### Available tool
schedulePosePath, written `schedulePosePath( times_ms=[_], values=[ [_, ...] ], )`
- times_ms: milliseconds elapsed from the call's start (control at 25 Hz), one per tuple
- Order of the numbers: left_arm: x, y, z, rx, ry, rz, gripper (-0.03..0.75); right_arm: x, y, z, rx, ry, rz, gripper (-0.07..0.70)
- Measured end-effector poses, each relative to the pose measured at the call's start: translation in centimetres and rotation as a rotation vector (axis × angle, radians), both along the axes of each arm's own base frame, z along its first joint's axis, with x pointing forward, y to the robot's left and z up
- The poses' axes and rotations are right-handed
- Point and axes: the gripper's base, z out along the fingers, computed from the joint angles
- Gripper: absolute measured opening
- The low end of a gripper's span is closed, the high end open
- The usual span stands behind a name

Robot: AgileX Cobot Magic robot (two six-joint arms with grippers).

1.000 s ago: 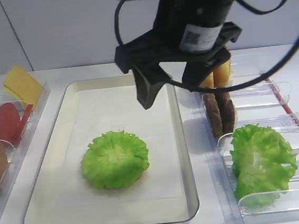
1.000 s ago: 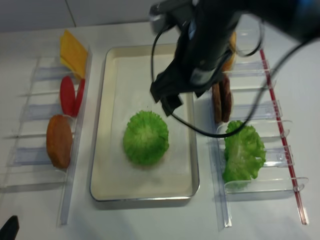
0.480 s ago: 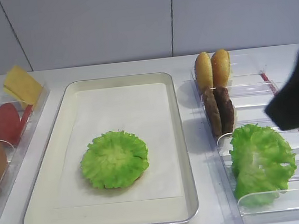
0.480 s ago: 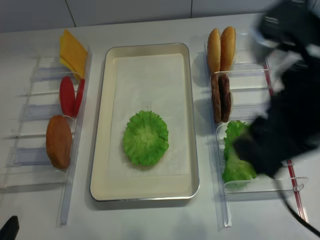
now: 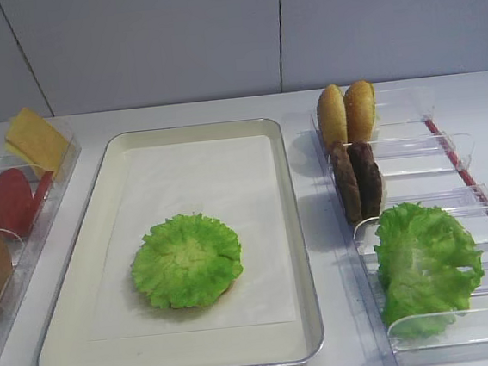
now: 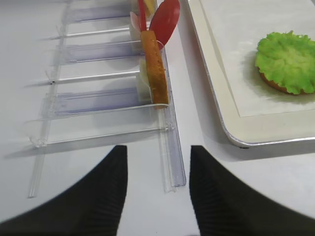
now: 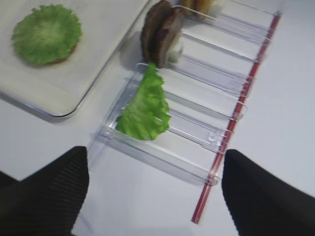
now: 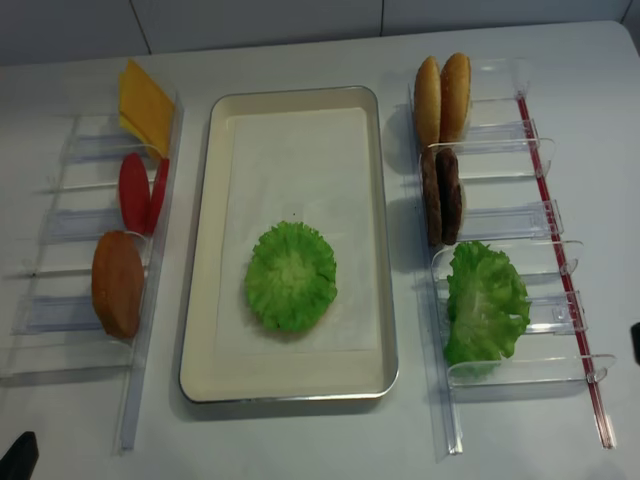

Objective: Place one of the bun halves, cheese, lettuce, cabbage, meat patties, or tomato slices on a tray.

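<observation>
White tabletop carries the tray (image 8: 290, 380), centred. One lettuce (image 8: 291, 276) leaf lies flat on its liner, covering a bun half (image 6: 275, 84) beneath. Right of the tray, another lettuce leaf stands in a clear rack (image 8: 520, 372). Right gripper (image 7: 155, 194) spread wide, empty; left gripper (image 6: 155, 196) apart, empty.

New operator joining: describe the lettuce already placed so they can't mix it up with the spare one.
Find the large cream tray with silver rim. On its white paper liner lies a flat round green lettuce leaf, over something brown. The other lettuce stands in the clear rack to the right.
</observation>
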Motion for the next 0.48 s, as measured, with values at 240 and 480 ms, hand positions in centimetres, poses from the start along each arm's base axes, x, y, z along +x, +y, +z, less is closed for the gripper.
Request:
schedulePosePath(
  times_ms=[240,480],
  values=[
    [0.0,0.0,0.0,0.0,0.0,0.0,0.285,-1.6,-0.8,-3.7,0.011,-0.045,-0.21,0.559],
    [0.0,0.0,0.0,0.0,0.0,0.0,0.285,-2.8,-0.6,-5.8,0.025,-0.165,-0.313,0.559]
  ],
)
